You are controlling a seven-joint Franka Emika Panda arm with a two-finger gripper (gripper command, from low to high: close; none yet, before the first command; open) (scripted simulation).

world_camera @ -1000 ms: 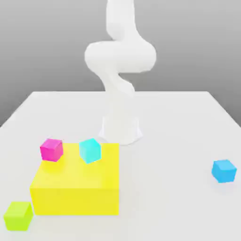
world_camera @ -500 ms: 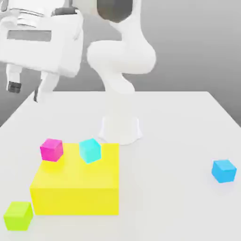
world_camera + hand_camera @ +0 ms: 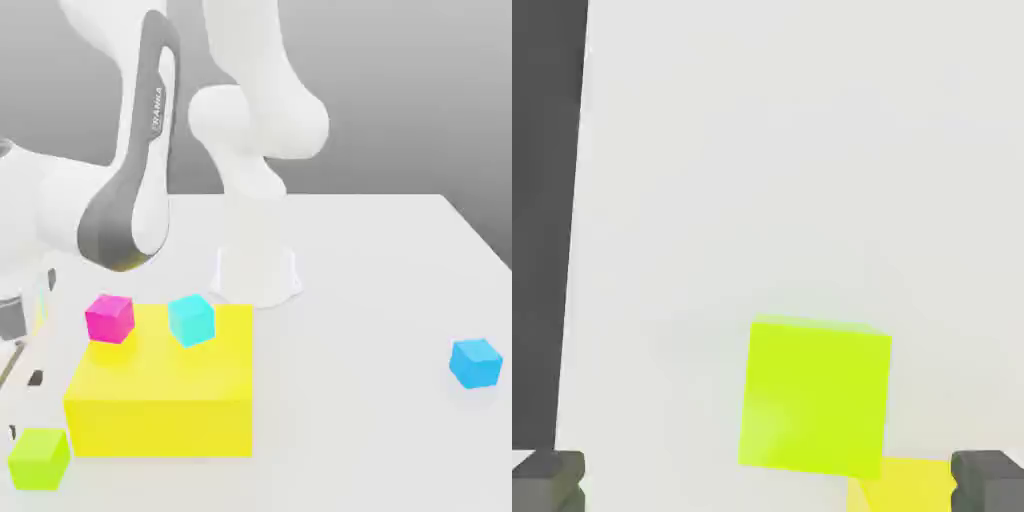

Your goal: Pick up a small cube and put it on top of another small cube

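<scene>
A: Starting nearest, looking for what at eight o'clock from the yellow block [image 3: 160, 427], taking twelve as the exterior view's far side?

B: Finding the lime-green cube [image 3: 40, 461], resting on the desk [image 3: 380, 440] just beside that block, seemingly being the one for lifting.

A: And holding anything with the tool [image 3: 767, 482]?

B: Gripping nothing; standing wide apart, hanging above and near the cube, probably just finishing the approach.

A: Needing what for a good grasp?

B: Probably needing a small turn, matching the cube's slightly skewed faces, then centring, then sinking straight and slowly. Closing only around the cube's middle, with both sides meeting evenly.

A: Worrying about the block?

B: Yes, risking a knock on its edge with the nearer finger; wanting that gap checking while descending. Risking a twisted cube too, if closing off-centre.

A: Looking farther, seeing possible bases?

B: Seeing the magenta cube [image 3: 110, 319] between ten and eleven o'clock, the cyan cube [image 3: 192, 320] at one, and the blue cube [image 3: 475, 363] out at three. Not knowing which one for stacking; calling, after gripping, for a clear vertical lift before travelling anywhere.
</scene>
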